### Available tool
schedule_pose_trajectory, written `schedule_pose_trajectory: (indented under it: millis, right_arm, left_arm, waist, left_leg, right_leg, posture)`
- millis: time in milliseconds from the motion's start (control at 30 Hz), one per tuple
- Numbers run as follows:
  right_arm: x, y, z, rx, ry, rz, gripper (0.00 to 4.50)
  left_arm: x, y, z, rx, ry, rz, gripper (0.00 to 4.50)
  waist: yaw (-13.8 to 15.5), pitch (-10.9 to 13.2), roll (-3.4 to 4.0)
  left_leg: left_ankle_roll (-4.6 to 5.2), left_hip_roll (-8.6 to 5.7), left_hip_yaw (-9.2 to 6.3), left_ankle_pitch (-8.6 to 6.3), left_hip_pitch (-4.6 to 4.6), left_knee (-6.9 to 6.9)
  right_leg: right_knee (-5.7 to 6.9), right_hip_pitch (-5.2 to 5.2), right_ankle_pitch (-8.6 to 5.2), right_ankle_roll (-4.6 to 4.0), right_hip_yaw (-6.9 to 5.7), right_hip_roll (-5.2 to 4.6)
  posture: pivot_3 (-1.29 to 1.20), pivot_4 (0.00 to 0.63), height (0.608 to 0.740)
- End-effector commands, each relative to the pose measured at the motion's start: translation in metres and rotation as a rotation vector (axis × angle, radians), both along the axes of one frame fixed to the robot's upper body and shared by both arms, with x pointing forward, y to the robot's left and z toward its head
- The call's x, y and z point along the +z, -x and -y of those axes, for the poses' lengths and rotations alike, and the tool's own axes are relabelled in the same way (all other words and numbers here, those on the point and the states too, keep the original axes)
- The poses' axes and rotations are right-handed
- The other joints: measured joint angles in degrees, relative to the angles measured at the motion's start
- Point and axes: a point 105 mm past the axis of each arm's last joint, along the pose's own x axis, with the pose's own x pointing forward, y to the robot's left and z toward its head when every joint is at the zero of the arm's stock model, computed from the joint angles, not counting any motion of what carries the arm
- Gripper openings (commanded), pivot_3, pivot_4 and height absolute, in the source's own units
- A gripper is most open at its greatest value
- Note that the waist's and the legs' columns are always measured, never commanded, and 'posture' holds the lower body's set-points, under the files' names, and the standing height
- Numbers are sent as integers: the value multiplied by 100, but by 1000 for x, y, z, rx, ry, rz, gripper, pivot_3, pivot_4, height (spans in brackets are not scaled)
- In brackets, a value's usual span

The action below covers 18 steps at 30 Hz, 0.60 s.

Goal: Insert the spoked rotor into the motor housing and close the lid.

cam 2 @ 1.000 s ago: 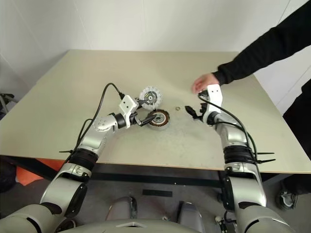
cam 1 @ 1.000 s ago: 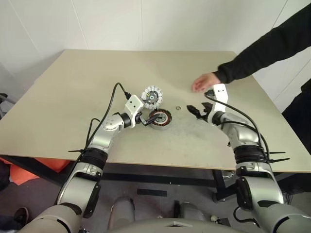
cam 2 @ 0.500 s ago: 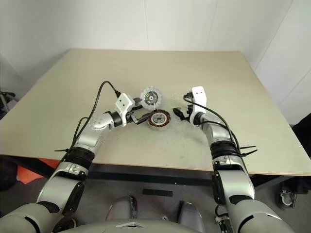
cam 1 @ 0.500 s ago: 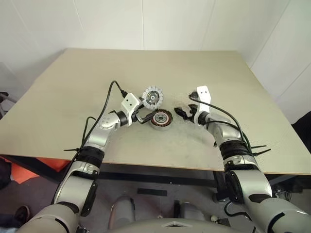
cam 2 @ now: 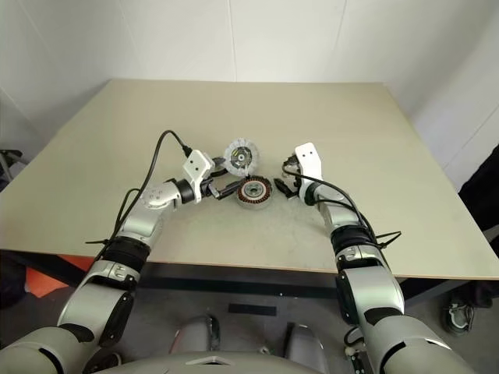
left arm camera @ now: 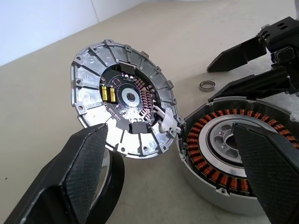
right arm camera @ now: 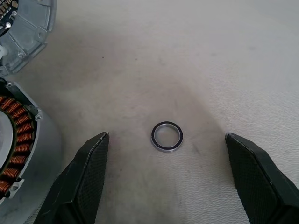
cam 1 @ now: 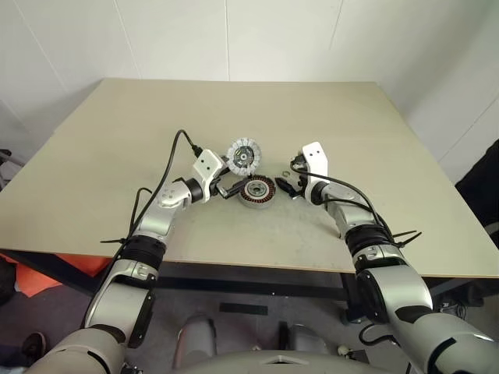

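Currently, both spread grippers, left gripper [cam 1: 224, 189] and right gripper [cam 1: 287, 187], flank the motor housing [cam 1: 257, 191]; it should be steadied before rotor insertion.

A beige table [cam 1: 117, 140] stands against white panelled walls [cam 1: 234, 39]; something orange [cam 1: 31, 273] lies on the floor beneath its left edge.

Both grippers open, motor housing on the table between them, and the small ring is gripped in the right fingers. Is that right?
Not quite: the small ring lies loose on the table, untouched between the open fingers of the right gripper, as the right wrist view shows. The left gripper is open, and the motor housing sits between them.
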Motion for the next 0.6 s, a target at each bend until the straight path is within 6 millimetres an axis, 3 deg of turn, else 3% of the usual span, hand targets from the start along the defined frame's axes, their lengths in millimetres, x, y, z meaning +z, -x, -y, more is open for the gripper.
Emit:
schedule_pose_trajectory:
  millis: [33,133,400,600]
  right_arm:
    - [15,-8,-4,9,1,56,4301]
    - [13,-9,-2,0,1,48,3558]
    - [10,-11,3,-28,-7,29,773]
    - [11,-11,4,-32,-12,33,722]
  left_arm:
    - [16,-2,1,-6,15,54,4500]
    - [16,-2,1,-6,14,55,4500]
    - [17,-3,-1,-3,13,55,4500]
    - [17,-4,-5,7,9,55,4500]
  waist:
    - [0,0,0]
    - [-3,0,0]
    - [-4,0,0]
    - [-3,0,0]
  left_leg:
    - [0,0,0,0,0,2]
    - [0,1,0,0,0,6]
    - [2,5,0,-1,0,6]
    - [2,5,0,-1,0,11]
  right_leg:
    - [1,0,0,-1,0,0]
    - [4,1,2,-3,1,0]
    - [5,0,2,-3,-1,3]
    - [9,0,2,-4,0,3]
  posture:
    - [0,0,740]
    - [0,0,740]
    - [0,0,740]
    - [0,0,740]
